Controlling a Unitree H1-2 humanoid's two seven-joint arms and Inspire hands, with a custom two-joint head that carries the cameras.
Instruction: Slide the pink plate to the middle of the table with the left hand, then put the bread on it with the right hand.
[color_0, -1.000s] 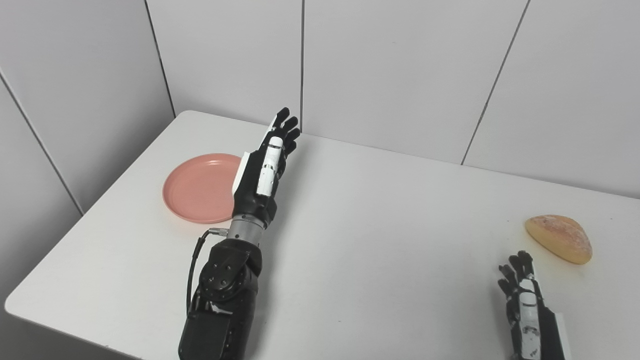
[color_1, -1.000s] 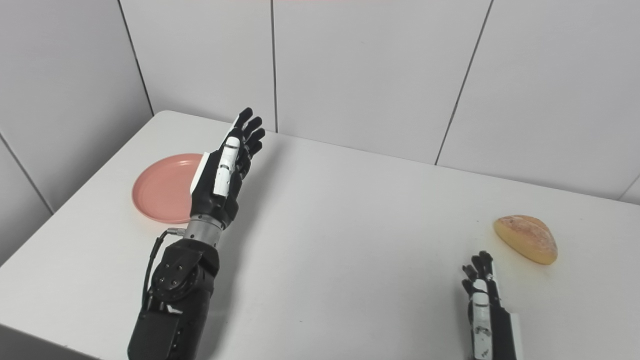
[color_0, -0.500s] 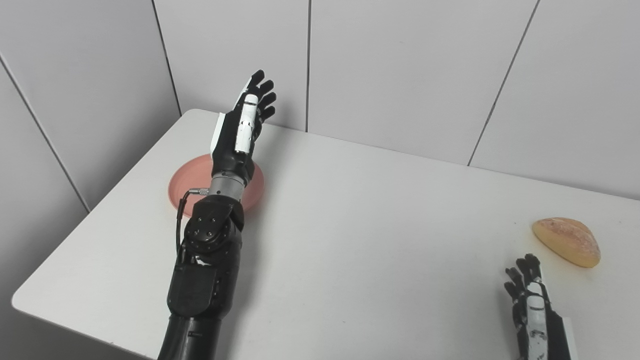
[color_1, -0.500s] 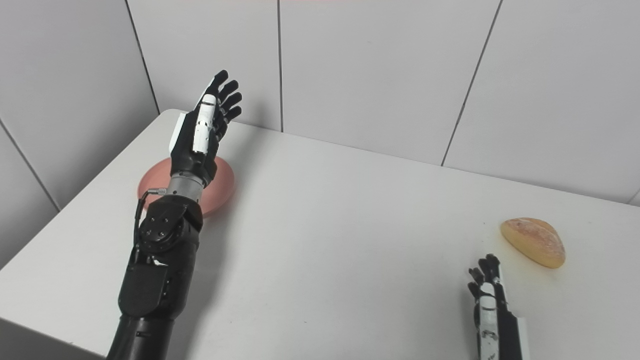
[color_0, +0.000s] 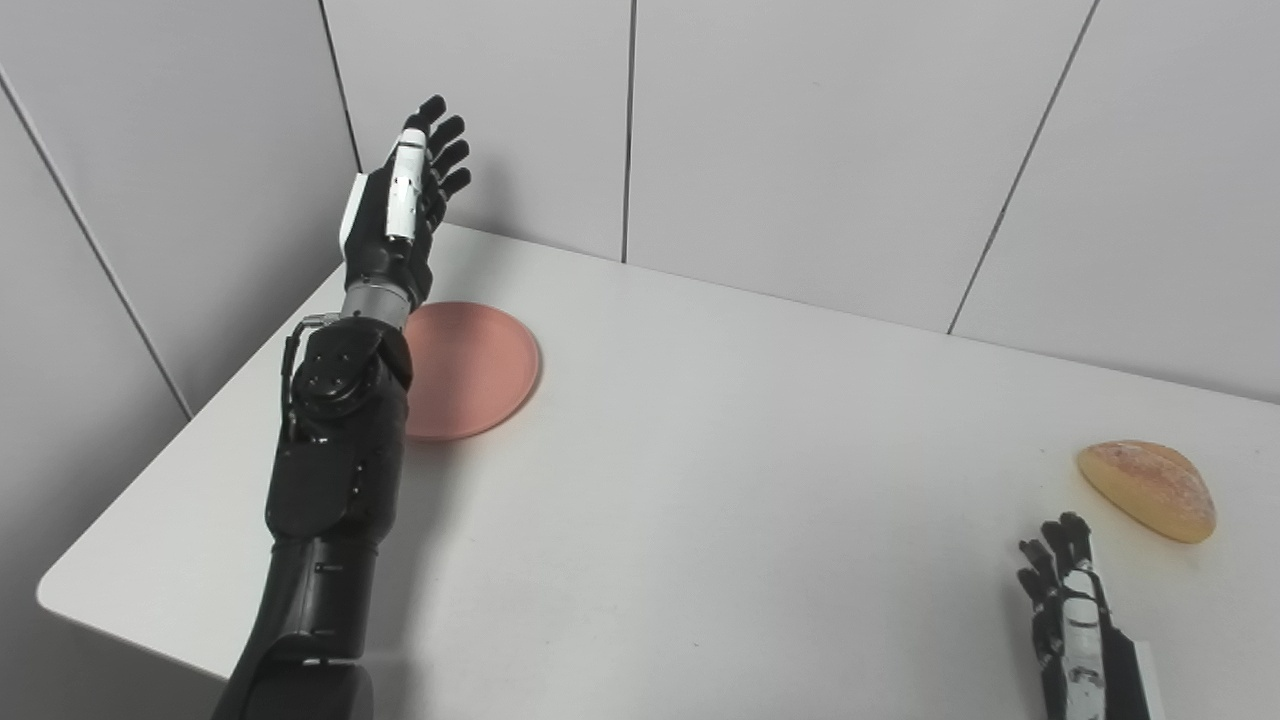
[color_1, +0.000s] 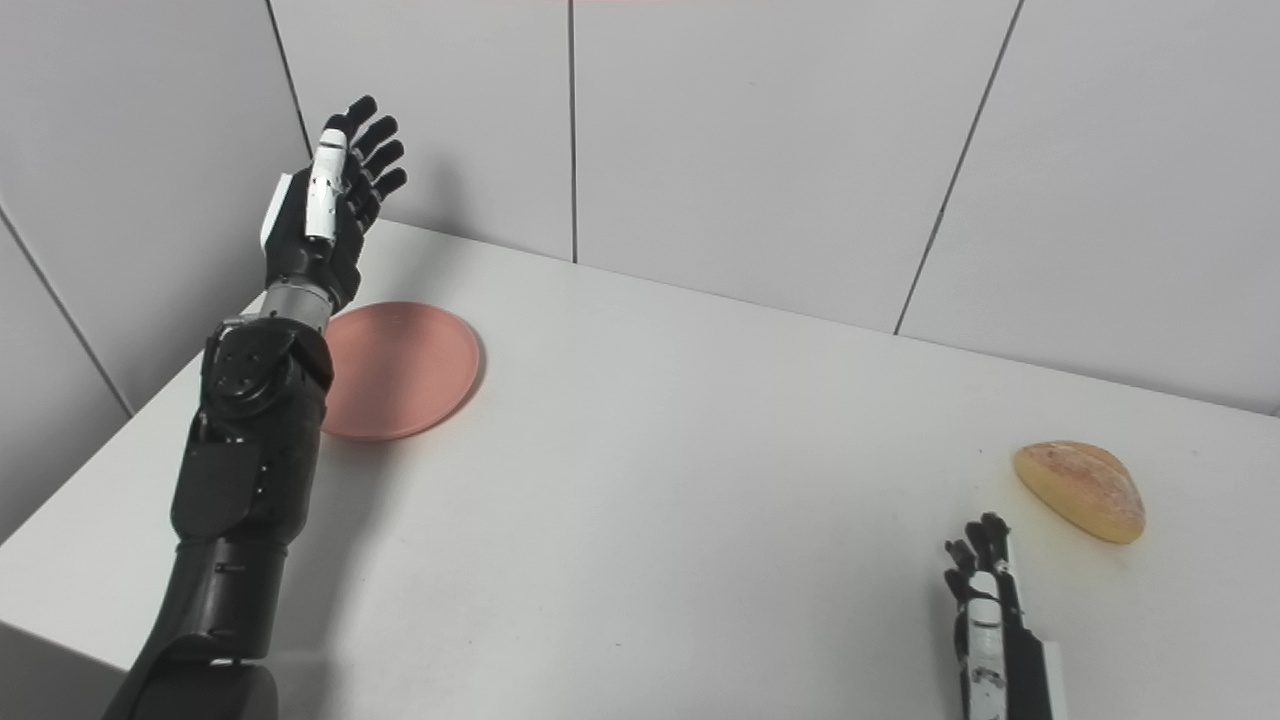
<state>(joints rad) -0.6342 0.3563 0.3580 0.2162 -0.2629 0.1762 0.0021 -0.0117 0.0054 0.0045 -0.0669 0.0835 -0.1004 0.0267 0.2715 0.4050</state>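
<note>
Left hand (color_0: 395, 215) is raised at the upper left of the frame, empty, fingers spread apart. Largest is the white table (color_0: 720, 480); on it the pink plate (color_0: 470, 368) lies lower right of that hand, beside its forearm, untouched. Right hand (color_0: 1075, 620), fingers loosely apart and empty, waits at lower right, with the bread (color_0: 1148, 490) just above it.

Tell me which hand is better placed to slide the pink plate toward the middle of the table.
Left. The left hand is raised, fingers apart, near the pink plate, on its outer side. The right hand waits far across the table, beside the bread.
</note>
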